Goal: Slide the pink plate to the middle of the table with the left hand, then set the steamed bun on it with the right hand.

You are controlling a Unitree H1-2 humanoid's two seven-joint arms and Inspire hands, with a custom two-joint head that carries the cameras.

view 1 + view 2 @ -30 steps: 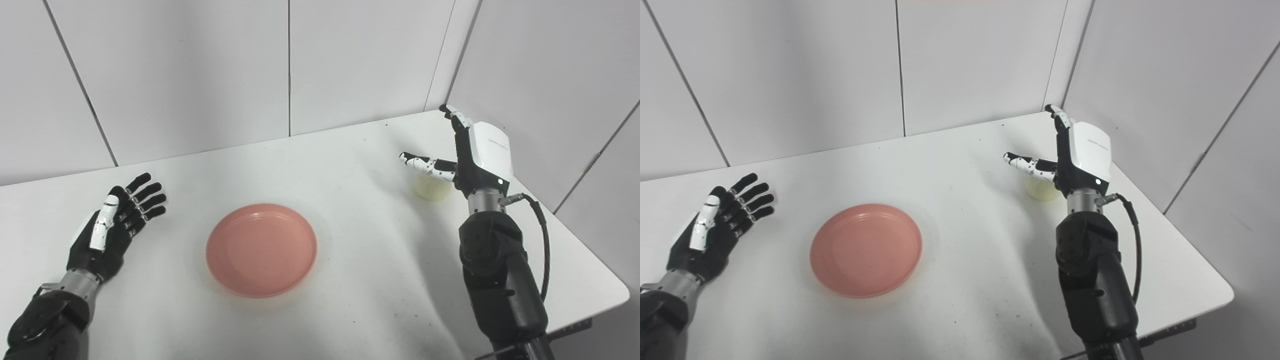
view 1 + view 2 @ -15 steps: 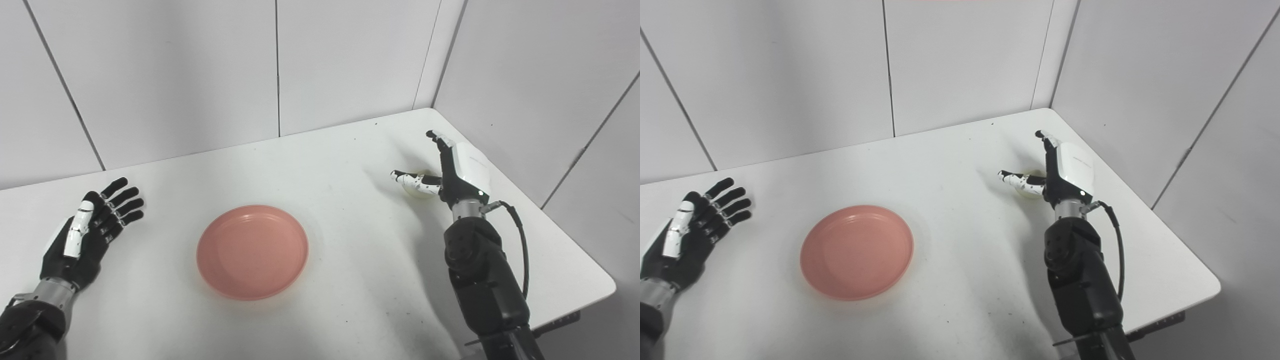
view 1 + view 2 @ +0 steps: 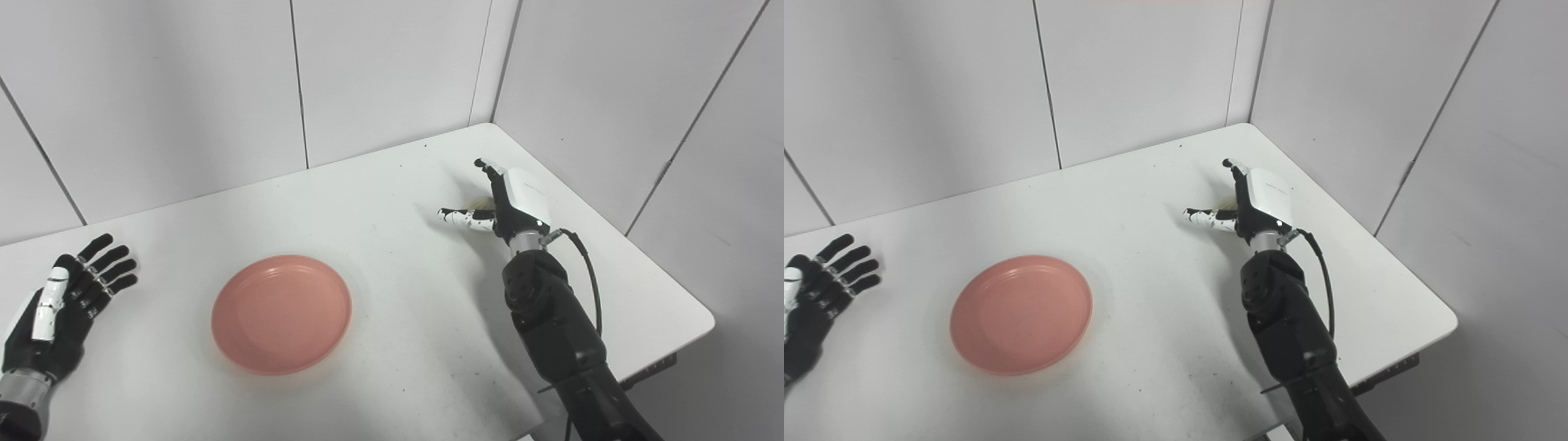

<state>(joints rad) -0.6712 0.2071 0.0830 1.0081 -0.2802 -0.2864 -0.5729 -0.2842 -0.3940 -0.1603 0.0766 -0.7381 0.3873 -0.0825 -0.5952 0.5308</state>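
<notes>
The pink plate (image 3: pixel 281 314), round, shallow and bare, is being carried by the white desk (image 3: pixel 380 202) near its middle; the steamed bun (image 3: pixel 479 201), pale yellowish, is being mostly hidden behind the right hand (image 3: pixel 509 202) toward the far right corner. That hand's fingers (image 3: pixel 487 168) are being held spread around the bun, thumb outstretched, with no grip discernible; the left hand (image 3: pixel 58 309) is being held open and empty, well apart from the plate.

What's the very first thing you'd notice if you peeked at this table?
The pink plate jumps out, alone on the white table near its middle. Next is the right hand at the far right, fingers spread around a pale steamed bun that is mostly hidden. The left hand waits open at the left edge.
</notes>
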